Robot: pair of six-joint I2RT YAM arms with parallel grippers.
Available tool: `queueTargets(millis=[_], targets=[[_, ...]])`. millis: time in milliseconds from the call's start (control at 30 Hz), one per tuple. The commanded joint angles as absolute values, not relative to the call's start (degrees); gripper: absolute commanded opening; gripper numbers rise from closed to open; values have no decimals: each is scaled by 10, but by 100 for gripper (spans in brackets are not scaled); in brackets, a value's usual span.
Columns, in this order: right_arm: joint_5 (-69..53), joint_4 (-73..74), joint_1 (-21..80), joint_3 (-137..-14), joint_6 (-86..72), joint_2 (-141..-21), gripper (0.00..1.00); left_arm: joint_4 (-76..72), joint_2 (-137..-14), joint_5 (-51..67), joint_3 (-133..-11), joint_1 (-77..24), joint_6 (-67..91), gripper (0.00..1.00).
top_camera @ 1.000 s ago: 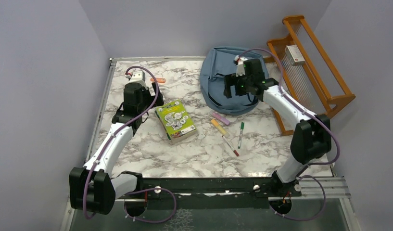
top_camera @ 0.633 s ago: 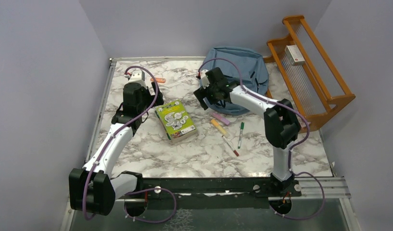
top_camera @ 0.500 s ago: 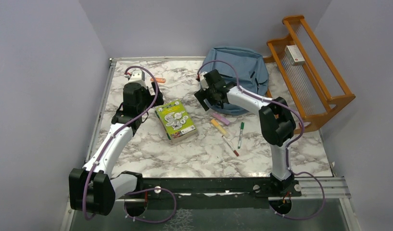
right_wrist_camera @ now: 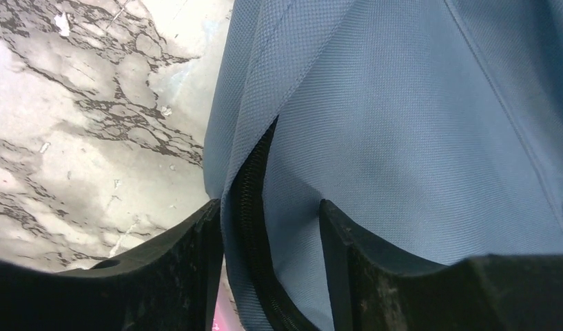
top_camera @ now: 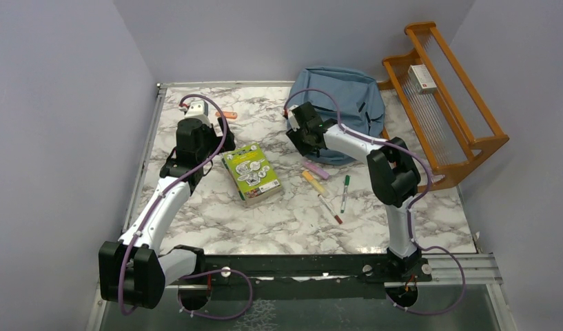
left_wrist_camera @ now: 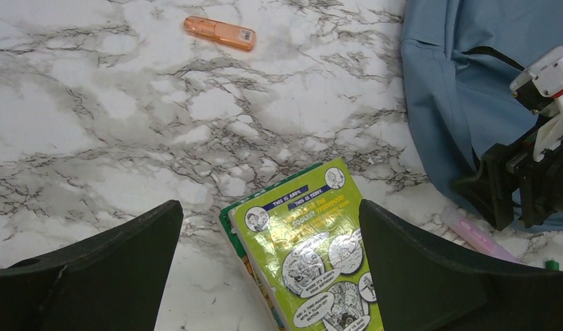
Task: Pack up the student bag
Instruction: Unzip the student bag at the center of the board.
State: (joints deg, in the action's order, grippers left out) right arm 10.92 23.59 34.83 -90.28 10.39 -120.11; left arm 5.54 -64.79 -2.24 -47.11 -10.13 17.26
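The student bag (top_camera: 347,89), slate-blue and soft, lies at the back of the marble table; it also fills the right wrist view (right_wrist_camera: 416,124) and the right edge of the left wrist view (left_wrist_camera: 457,83). My right gripper (top_camera: 299,127) is at the bag's left edge. Its fingers (right_wrist_camera: 196,262) press on the fabric fold beside the dark zipper (right_wrist_camera: 254,200), with the gripper (right_wrist_camera: 270,207) half open and closing on that edge. My left gripper (top_camera: 193,134) hangs wide open (left_wrist_camera: 271,234) above the table, holding nothing, over a green book (left_wrist_camera: 306,262).
The green book (top_camera: 252,172) lies mid-table. Several markers (top_camera: 326,186) are scattered to its right, below the bag. A small orange stick (top_camera: 229,115) lies at the back left. A wooden rack (top_camera: 440,89) stands at the right, against the wall.
My right arm swung from above the bag's middle to its left edge and lowered. Its jaws closed in on the zipper edge. The left arm stayed still.
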Motion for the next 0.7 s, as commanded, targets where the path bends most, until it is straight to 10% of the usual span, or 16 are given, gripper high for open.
queueTargets(millis=[0,100,667], targets=[[108,223,349,-898,100,-1212,49,42,-648,-4,-468,-98,164,99],[106,208,349,-888,94,-1204,32,48,-648,-6,-468,-98,162,99],[-44,184,281,-934,-36,-1114,1,68,-652,26,-495,-98,190,99]])
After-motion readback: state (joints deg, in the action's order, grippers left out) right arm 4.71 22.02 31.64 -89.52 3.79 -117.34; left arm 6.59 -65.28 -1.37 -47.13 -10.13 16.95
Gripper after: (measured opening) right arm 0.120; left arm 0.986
